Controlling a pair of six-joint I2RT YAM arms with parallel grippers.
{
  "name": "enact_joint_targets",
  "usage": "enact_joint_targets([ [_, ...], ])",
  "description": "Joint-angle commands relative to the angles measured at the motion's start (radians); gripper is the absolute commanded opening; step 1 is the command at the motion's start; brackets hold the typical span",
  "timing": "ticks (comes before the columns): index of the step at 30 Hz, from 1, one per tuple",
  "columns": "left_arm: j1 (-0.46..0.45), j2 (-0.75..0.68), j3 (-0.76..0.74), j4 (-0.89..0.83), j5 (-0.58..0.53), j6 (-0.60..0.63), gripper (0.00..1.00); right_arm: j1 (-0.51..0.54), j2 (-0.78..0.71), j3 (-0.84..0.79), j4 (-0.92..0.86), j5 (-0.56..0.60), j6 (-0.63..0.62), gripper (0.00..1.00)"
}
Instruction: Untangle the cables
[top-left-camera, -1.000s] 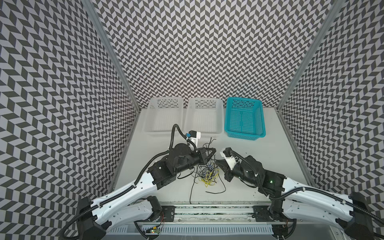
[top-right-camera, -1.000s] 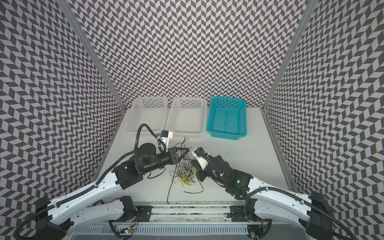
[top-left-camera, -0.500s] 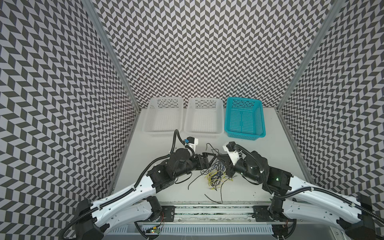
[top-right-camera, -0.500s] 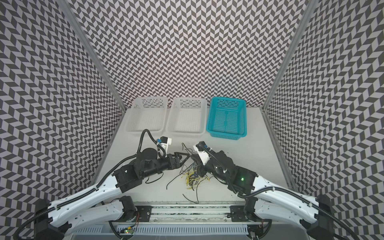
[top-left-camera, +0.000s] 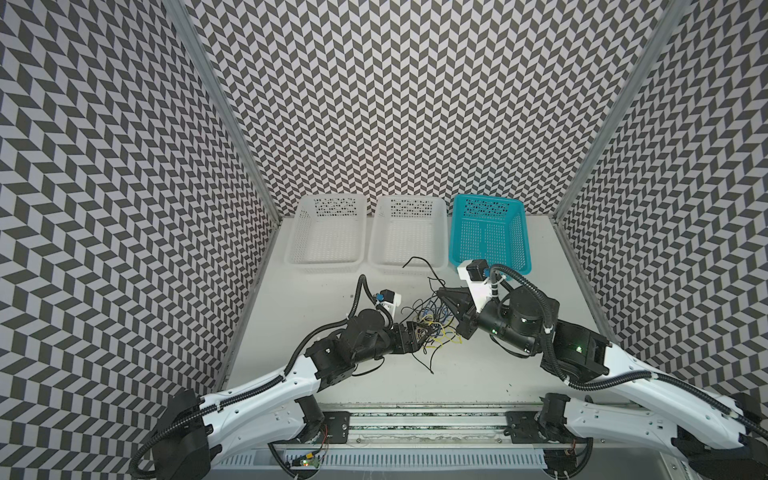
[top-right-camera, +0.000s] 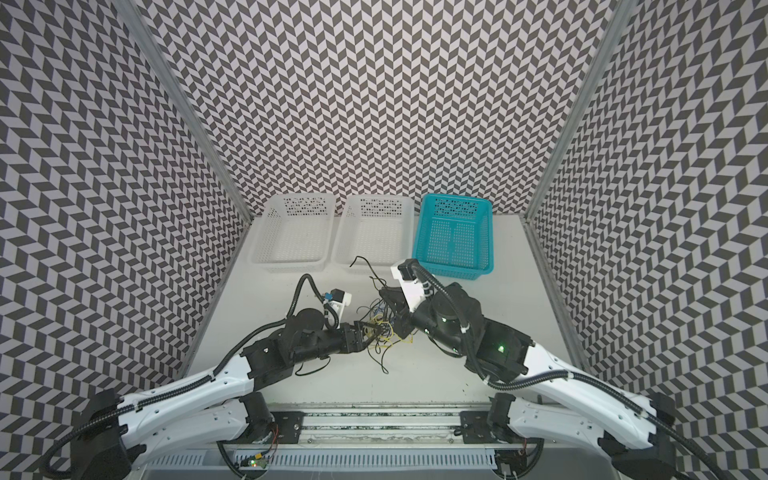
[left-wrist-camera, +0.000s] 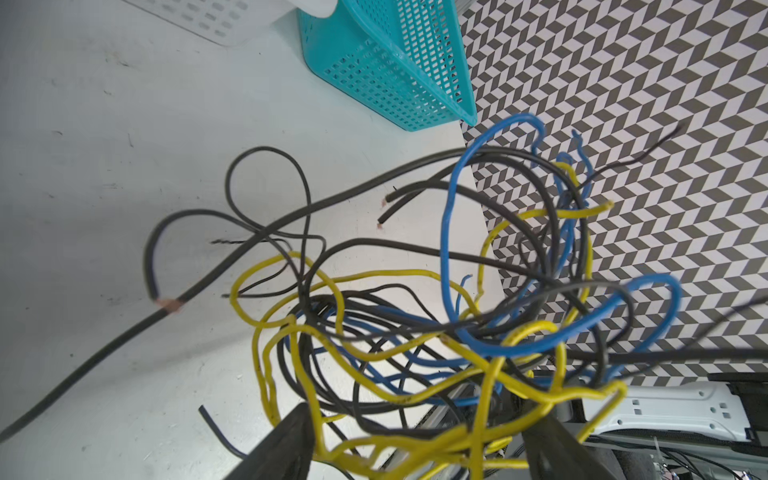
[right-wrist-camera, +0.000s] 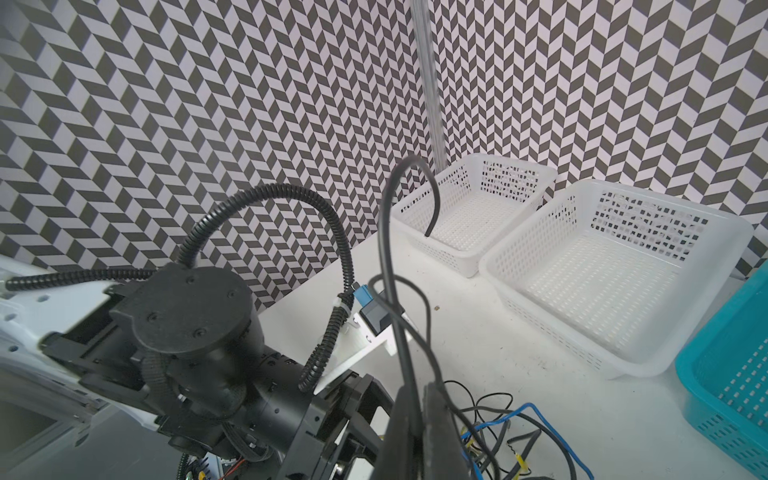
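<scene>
Cables (top-left-camera: 432, 328) tangled; right claw (top-left-camera: 439, 294) pinches black cable (right-wrist-camera: 385, 249); left claw (top-left-camera: 420, 332) agape.

smooth cables (left-wrist-camera: 444, 232), plastic teal basket (top-left-camera: 486, 205)

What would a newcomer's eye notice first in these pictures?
A tangle of thin black, yellow and blue cables lies at the middle of the white table, between the open left gripper and the right gripper, which is shut on one black cable arching upward. Behind stand two white perforated plastic baskets and a teal basket, before bold zigzag-patterned walls.
</scene>
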Motion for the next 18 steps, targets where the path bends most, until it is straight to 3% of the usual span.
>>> enact_joint_targets([
  [1,0.001,0.028,0.005,0.058,0.021,0.029,0.74,0.002,-0.006,0.044,0.037,-0.040,0.022,0.00],
  [7,0.001,0.098,0.020,0.081,0.031,0.047,0.62,0.002,-0.009,0.072,0.033,-0.089,0.059,0.00],
  [18,0.000,0.178,0.046,0.073,0.027,0.072,0.14,0.002,-0.020,0.124,0.000,-0.114,0.085,0.00],
])
